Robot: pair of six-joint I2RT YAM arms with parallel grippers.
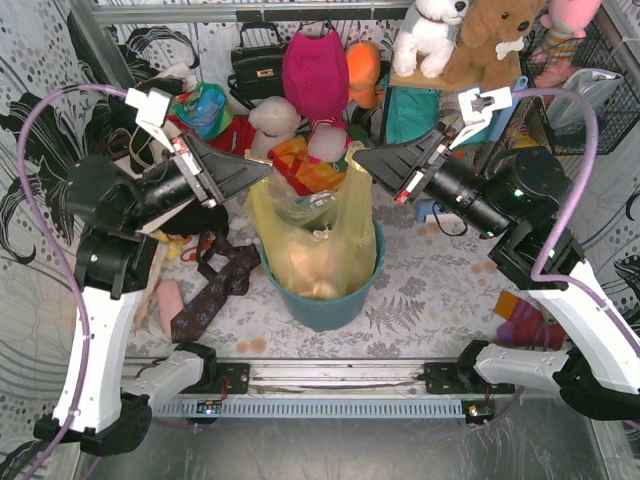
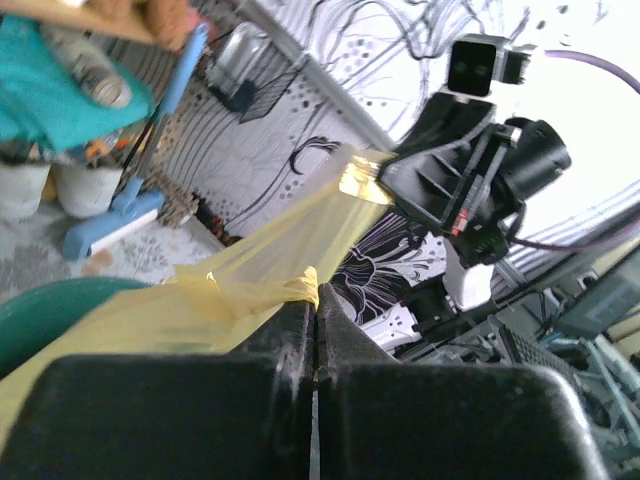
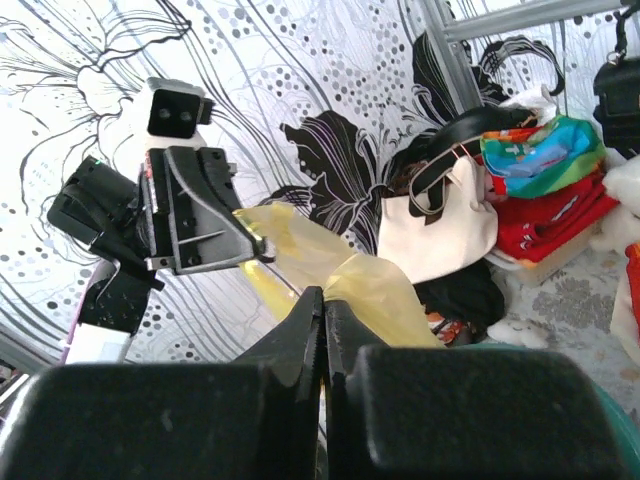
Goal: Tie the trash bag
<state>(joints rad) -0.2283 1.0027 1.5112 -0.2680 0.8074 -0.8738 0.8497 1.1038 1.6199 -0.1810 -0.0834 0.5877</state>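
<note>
The yellow trash bag (image 1: 315, 235) stands in a teal bin (image 1: 335, 312) at the centre of the top view, with its upper part drawn up above the rim. The left end effector (image 1: 262, 178) is clamped on the bag's upper left corner, fingers pressed together with a twist of yellow film between them. The right end effector (image 1: 362, 160) is pinched the same way on the upper right corner. Both wrist views show a thin band of plastic stretched from one grip to the other.

Just behind the bag's top, in the upper middle of the frame, a white plush toy (image 1: 275, 118) and a magenta bag (image 1: 315, 68) crowd close to both end effectors. A cream tote bag (image 3: 440, 228) sits further left. A dark patterned necktie (image 1: 212, 292) lies on the floral counter (image 1: 425, 290) just left of the bin.
</note>
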